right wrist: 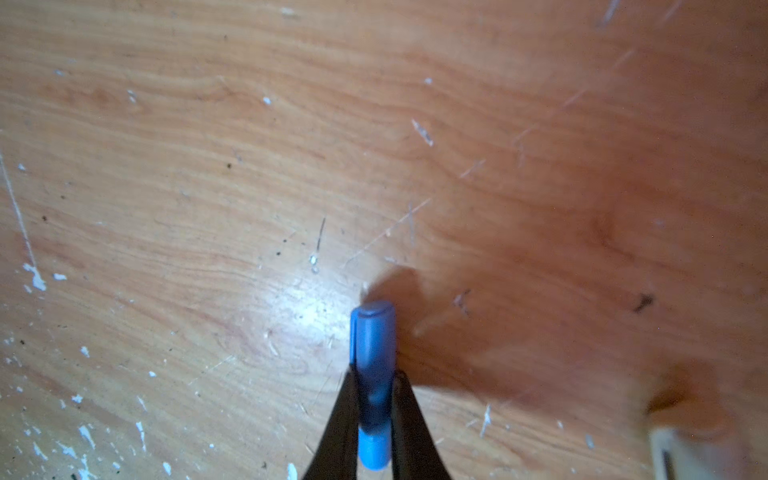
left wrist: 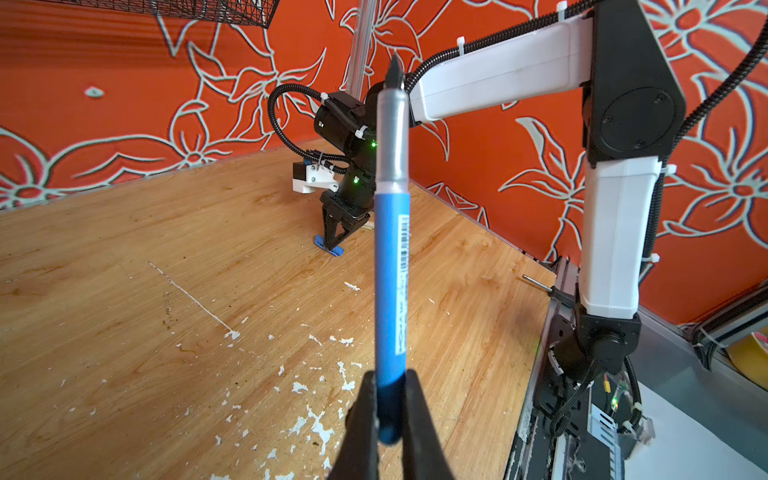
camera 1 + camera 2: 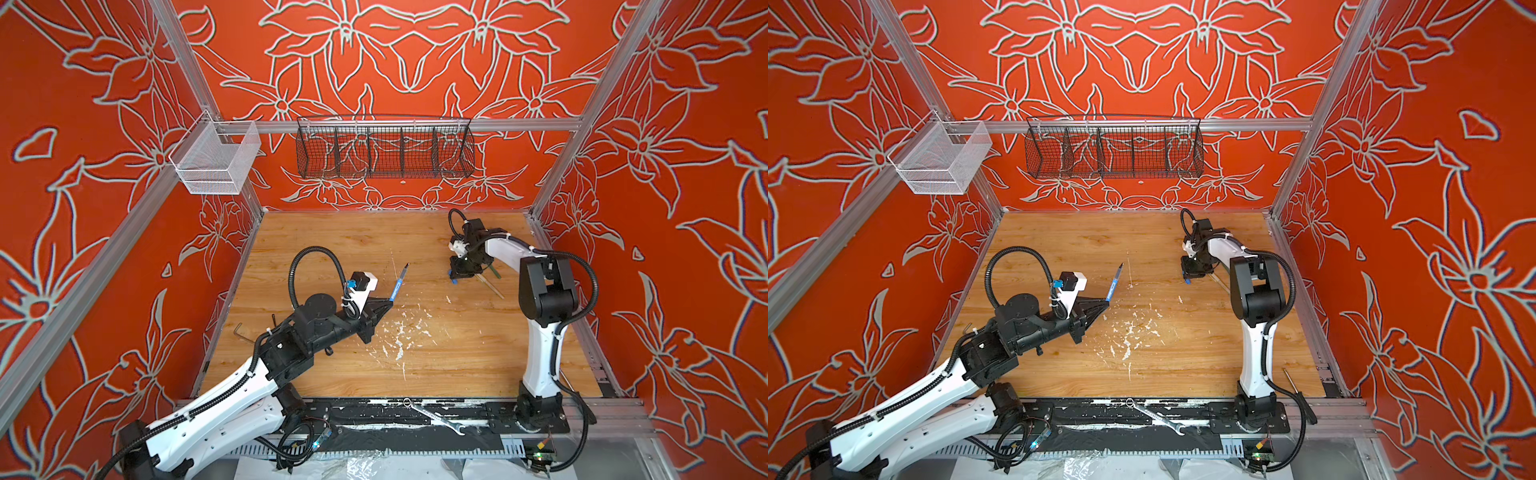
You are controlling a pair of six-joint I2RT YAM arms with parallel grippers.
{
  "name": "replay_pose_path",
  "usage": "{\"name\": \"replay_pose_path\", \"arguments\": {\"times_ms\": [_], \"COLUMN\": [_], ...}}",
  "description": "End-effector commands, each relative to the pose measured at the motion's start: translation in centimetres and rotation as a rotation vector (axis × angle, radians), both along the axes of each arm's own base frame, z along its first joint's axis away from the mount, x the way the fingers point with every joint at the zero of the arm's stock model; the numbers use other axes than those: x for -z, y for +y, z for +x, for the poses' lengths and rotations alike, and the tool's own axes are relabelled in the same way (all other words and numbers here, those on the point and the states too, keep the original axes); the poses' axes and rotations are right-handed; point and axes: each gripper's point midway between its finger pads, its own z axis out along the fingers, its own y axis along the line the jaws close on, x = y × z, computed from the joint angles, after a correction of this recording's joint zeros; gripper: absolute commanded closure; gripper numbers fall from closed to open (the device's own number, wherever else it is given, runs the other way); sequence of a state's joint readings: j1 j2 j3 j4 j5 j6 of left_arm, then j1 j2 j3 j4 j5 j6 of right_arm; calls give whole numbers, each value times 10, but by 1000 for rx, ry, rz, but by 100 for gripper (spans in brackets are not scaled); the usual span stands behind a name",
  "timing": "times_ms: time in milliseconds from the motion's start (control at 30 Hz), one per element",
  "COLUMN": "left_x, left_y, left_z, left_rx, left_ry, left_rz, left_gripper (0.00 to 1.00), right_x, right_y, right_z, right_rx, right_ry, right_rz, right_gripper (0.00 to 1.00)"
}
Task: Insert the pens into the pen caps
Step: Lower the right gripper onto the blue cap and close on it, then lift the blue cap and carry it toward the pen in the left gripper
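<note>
I see my left fingers (image 2: 358, 424) pinching the blue pen (image 2: 390, 257) by its back end, above the desk (image 3: 332, 249), left of middle, tip pointing far. My right fingers (image 1: 337, 424) pinch the blue cap (image 1: 374, 332) at far right, low by the desk.

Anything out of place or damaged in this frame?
Yes. The wooden tabletop is scuffed, with white flakes scattered near its middle. A silver wrench lies loose on the black base rail in front, and a bent hex key sits at the tabletop's left edge.
</note>
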State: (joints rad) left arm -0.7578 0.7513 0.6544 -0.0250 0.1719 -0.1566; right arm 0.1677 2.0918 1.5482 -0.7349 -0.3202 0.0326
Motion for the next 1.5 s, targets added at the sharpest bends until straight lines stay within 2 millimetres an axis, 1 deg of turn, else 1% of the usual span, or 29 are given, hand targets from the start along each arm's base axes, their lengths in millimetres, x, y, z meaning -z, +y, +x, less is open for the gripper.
{"name": "replay_pose_path", "arguments": {"times_ms": [0, 133, 233, 333, 433, 533, 700, 767, 900, 1033, 1133, 1233, 1367, 1467], "left_x": [-4, 1, 5, 8, 9, 8, 14, 17, 20, 14, 12, 10, 11, 10], "left_y": [5, 7, 8, 4, -1, -6, -10, -12, -19, -25, -28, -32, -31, -27], "left_z": [3, 2, 3, 4, 4, 5, 7, 7, 5, -7, -15, -19, -15, -14], "left_rx": [-23, -33, -38, -25, -2, 14, 22, 29, 71, 151, 201, 244, 217, 200], "left_ry": [-5, 2, 1, 0, -15, -38, -53, -51, -34, -52, -64, -57, -53, -69], "left_rz": [3, 9, 10, 10, 3, -12, -48, -56, -32, -33, -40, -46, -46, -46], "left_gripper": [100, 100, 100, 100, 100, 100, 100, 100, 100, 100, 100, 100, 100, 100], "right_x": [-22, -29, -38, -59, -91, -130, -197, -216, -243, -278, -300, -319, -336, -339], "right_y": [5, 4, 7, 18, 33, 48, 68, 75, 89, 102, 105, 103, 100, 103], "right_z": [-1, -4, -5, -7, -12, -22, -44, -57, -79, -102, -116, -126, -139, -146], "right_rx": [2, 14, 19, 12, -7, -26, -52, -70, -121, -168, -178, -165, -149, -153], "right_ry": [-57, -78, -106, -158, -251, -367, -579, -630, -718, -822, -892, -953, -1000, -1005], "right_rz": [27, 32, 60, 142, 262, 409, 668, 723, 716, 749, 776, 816, 851, 872], "right_gripper": [89, 91, 91, 92, 92, 92, 92, 92, 92, 92, 92, 92, 92, 93]}}
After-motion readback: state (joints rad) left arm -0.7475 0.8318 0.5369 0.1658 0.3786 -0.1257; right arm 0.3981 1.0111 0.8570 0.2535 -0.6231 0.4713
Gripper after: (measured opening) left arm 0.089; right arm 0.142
